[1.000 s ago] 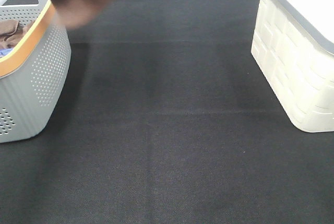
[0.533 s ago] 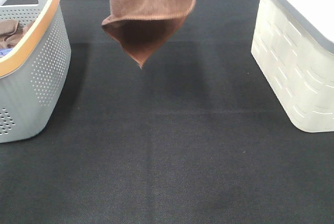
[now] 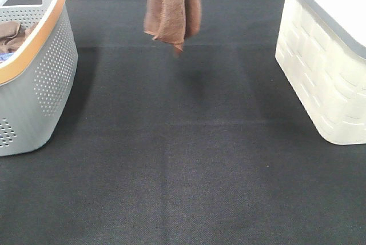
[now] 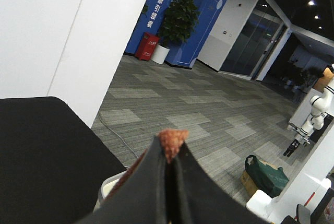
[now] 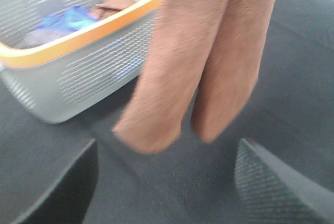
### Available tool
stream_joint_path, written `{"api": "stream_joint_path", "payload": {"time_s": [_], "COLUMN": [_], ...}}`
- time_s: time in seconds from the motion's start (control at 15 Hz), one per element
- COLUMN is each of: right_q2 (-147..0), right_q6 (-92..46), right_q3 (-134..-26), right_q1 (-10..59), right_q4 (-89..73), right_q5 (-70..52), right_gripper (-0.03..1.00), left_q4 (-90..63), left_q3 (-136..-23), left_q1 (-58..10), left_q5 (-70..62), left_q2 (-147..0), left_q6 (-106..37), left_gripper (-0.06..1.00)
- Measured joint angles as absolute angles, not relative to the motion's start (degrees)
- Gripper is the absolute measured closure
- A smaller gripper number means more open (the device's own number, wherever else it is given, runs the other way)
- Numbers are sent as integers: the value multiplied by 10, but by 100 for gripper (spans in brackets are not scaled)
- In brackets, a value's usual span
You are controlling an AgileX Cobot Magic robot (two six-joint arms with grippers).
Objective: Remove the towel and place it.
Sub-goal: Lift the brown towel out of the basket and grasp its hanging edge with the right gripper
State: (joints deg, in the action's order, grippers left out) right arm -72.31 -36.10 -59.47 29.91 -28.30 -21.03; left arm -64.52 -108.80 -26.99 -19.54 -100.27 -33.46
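Removal looks done: the towel (image 3: 171, 8) hangs beside the basket (image 3: 51, 79), above the counter (image 3: 183, 171), pinched in the closed left end effector (image 4: 168, 156), with the right end effector (image 5: 167, 182) wide open and empty; placing remains.

black table (image 3: 183, 159), grey basket (image 3: 40, 85), white bin (image 3: 320, 79)

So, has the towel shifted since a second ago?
Yes. The towel has travelled right, away from the rim of the grey basket and toward the white bin. It now hangs between them.
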Motion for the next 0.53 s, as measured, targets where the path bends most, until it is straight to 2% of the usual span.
{"api": "stream_joint_path", "payload": {"time_s": [0.2,0.53], "right_q2": [-775,-796], "right_q6": [-347,-346], "right_q3": [-595,-595], "right_q1": [300,300], "right_q4": [-286,-344], "right_q5": [-168,-164], "right_gripper": [27,27], "left_q4": [-645,-645], "left_q3": [-1088,-1088], "left_q1": [-270,-270], "left_q5": [-184,-180], "left_q2": [-1003,-1024], "left_q6": [-335,-335], "left_gripper": [94,94]}}
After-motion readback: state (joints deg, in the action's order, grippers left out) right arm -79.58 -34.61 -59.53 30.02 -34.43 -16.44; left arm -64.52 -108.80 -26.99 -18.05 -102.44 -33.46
